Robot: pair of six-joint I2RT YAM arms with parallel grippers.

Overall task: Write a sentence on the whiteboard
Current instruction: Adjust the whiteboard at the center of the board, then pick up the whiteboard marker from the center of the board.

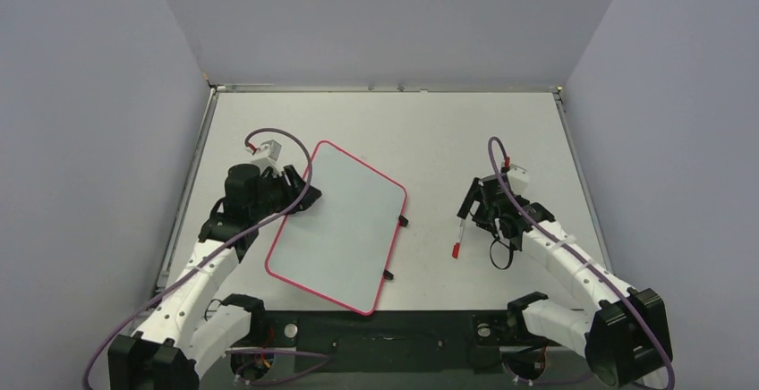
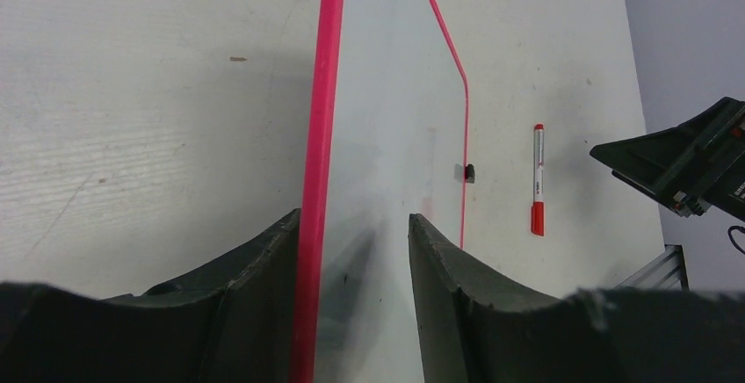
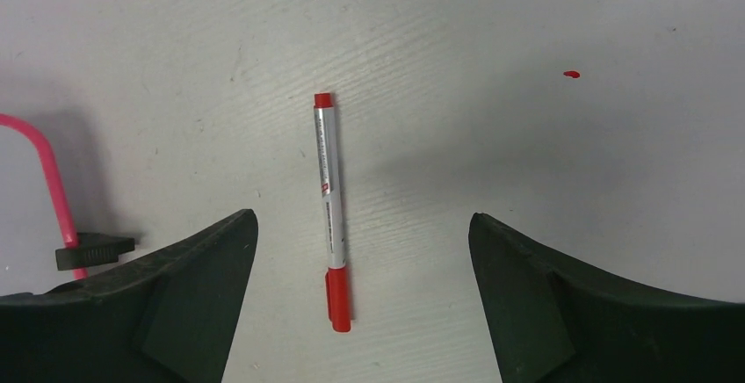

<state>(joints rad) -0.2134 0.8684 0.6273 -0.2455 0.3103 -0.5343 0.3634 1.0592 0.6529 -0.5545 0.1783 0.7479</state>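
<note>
Whiteboard (image 1: 338,229) edge, thin and red, ran between the partly parted jaws of your left gripper (image 2: 353,218), close against one finger. The board lay tilted on the table (image 1: 447,131), left of centre, its long axis running from far-right to near-left. That arm reached forward, elbow bent. Your right gripper (image 3: 362,218) hung spread wide over a red marker (image 3: 331,216), holding nothing.
</note>
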